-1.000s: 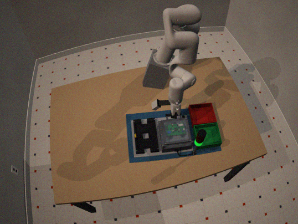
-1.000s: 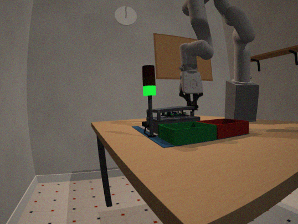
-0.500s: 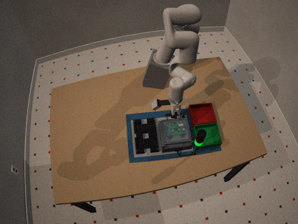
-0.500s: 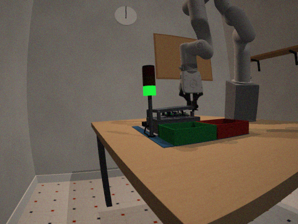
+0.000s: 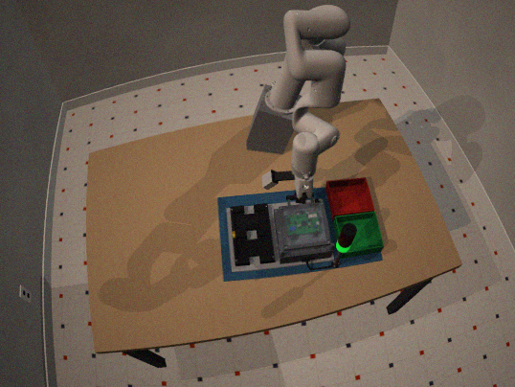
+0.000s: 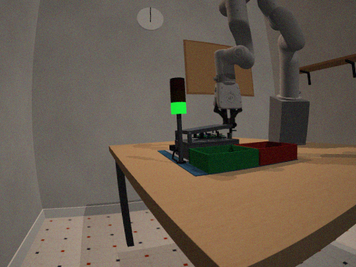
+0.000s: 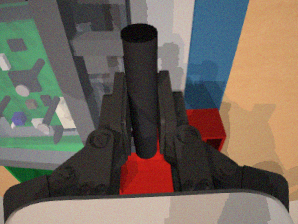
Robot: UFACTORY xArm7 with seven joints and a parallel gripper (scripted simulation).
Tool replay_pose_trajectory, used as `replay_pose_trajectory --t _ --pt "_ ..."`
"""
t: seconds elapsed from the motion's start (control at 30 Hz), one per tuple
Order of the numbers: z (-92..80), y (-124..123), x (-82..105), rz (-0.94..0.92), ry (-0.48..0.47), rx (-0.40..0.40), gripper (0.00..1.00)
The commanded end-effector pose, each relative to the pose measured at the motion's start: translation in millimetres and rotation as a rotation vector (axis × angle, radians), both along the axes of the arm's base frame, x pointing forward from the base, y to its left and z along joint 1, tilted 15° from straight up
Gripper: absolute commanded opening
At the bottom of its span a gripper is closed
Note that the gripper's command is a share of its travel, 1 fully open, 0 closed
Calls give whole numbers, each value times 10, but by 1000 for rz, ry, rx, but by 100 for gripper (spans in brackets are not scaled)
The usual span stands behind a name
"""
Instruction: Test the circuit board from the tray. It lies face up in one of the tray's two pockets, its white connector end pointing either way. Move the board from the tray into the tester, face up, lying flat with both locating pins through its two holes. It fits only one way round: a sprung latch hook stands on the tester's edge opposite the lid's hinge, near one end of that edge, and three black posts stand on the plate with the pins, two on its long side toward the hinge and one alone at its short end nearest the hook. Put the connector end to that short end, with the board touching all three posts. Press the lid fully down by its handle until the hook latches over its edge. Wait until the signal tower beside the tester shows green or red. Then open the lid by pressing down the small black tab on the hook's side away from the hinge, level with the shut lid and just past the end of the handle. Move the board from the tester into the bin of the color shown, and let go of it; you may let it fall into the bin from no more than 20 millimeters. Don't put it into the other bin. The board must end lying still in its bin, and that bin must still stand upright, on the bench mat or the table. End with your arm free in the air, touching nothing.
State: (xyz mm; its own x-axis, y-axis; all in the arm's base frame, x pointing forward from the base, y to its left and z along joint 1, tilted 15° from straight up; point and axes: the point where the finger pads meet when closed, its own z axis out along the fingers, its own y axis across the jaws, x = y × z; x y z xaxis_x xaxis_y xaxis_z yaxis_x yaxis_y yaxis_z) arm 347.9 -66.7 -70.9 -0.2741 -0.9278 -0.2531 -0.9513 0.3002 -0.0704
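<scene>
The green circuit board (image 5: 302, 224) lies in the tester (image 5: 303, 235) under the see-through lid. It also shows in the wrist view (image 7: 27, 83). My gripper (image 5: 302, 195) stands upright over the tester's edge nearest the arm's base. It is shut on the lid's handle (image 7: 140, 76), a black bar between the fingers. The side view shows the gripper (image 6: 229, 125) at the lid's far edge, with the lid lying low and nearly level. The signal tower (image 6: 178, 99) beside the tester shows green (image 6: 178, 108).
The green bin (image 5: 361, 232) and the red bin (image 5: 349, 195) stand side by side right of the tester, both upright and empty. The black tray (image 5: 251, 235) lies left of the tester on the blue mat (image 5: 239, 275). The arm's grey base block (image 5: 270, 126) stands behind.
</scene>
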Motion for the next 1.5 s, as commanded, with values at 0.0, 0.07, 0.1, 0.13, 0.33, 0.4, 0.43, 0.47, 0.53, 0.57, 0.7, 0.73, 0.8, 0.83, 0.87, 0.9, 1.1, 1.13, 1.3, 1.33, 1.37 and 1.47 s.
replay_pose_trajectory --t 0.0,0.07,0.1,0.13,0.33,0.4,0.43,0.47,0.53,0.57,0.7,0.73,0.8,0.83,0.87,0.9,1.1,1.13,1.3,1.33,1.37,1.47 --pt "45 -19 10 -1 -3 -2 0" --pt "67 -24 8 -1 -2 -2 0" --pt "78 -28 9 -1 -3 -2 0" --pt "90 -31 9 -1 -3 -2 0" --pt "140 -46 12 -1 -3 -2 0" --pt "168 -53 12 -1 -3 -2 0" --pt "182 -57 12 -1 -3 -2 0" --pt "197 -61 12 -1 -3 -2 0" --pt "228 -70 14 -1 -3 -2 0" --pt "243 -75 16 -1 -3 -2 0" --pt "309 -95 24 -1 -3 -2 0" --pt "309 -95 24 -1 -3 -2 0" --pt "326 -100 26 -1 -3 -2 0" --pt "343 -105 27 -1 -3 -2 0" --pt "361 -110 29 -1 -2 -2 0" --pt "379 -116 32 -1 -3 -2 0" --pt "491 -153 55 -1 -3 -2 0" --pt "511 -160 58 -1 -2 -2 0" --pt "592 -189 85 -1 -3 -2 0" --pt "592 -189 85 -1 -3 -2 0" --pt "613 -196 90 -1 -3 -2 0" --pt "678 -220 112 -1 -3 -2 0"
